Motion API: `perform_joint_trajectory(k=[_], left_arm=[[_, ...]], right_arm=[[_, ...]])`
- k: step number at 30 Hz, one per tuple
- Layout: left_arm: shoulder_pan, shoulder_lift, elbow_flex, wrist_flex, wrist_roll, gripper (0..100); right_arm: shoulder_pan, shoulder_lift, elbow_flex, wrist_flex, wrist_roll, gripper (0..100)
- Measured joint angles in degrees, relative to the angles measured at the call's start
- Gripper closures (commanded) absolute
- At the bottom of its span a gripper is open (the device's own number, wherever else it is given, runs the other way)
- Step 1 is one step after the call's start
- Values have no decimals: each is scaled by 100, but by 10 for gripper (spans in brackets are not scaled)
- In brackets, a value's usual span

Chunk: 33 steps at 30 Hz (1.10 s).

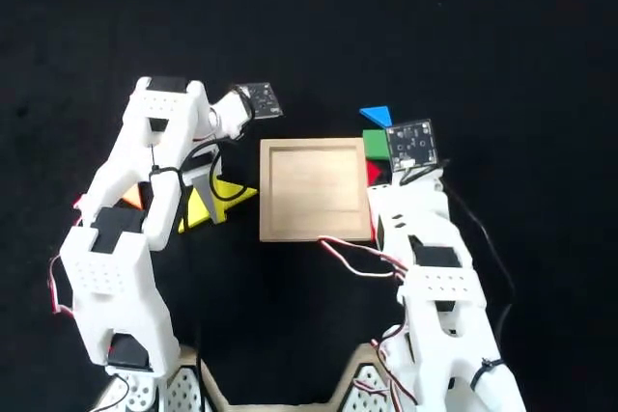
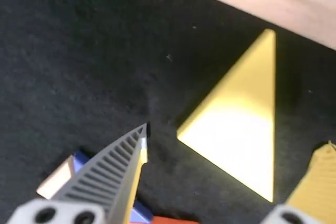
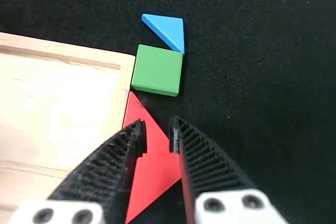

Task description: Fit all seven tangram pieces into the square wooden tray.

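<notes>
**A:** What's the biggest thing there?

**B:** The black tabletop (image 1: 502, 55). Everything sits on it. Next come the two white arms: the left arm (image 1: 116, 267) stands on one side of the tray, the right arm (image 1: 439, 287) on the other.

**A:** And the tray?

**B:** The tray (image 1: 315, 190) lies flat in the middle, between the arms. Every piece I can see lies outside it, on the tabletop.

**A:** What is the left tool doing?

**B:** The left tool (image 2: 236, 137) hangs over the yellow triangle (image 2: 239, 98) with its fingers spread wide, one on each side. It grips nothing. That triangle lies flat near the tray's side, one corner pointing at the wood without touching it.

**A:** And the right one?

**B:** The right tool (image 3: 157, 124) hangs over the red triangle (image 3: 152, 171). Its black fingers are a narrow gap apart, with nothing between them. I cannot tell whether the tips touch the piece.

**A:** Where does the red triangle lie?

**B:** It lies flat against the tray's outer side. Its tip meets the green square (image 3: 157, 70), which also sits against that side. The blue triangle (image 3: 168, 30) lies just past the square, touching it at a corner.

**A:** Anything smaller?

**B:** An orange piece (image 1: 132, 197) peeks out from under the left arm.
</notes>
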Motion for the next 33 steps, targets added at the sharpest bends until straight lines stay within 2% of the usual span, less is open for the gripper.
perform_joint_trajectory(k=[8, 20, 25, 33], left_arm=[[-26, 651, -149, -237, -35, 547], [-26, 1582, -1670, 967, -35, 552], [-26, 1758, -1881, 1029, -35, 623], [-26, 1776, -1899, 1037, -264, 625]], right_arm=[[0, 0, 0, 0, 0, 910], [0, 0, 0, 0, 0, 910], [0, 0, 0, 0, 0, 910], [0, 0, 0, 0, 0, 910]])
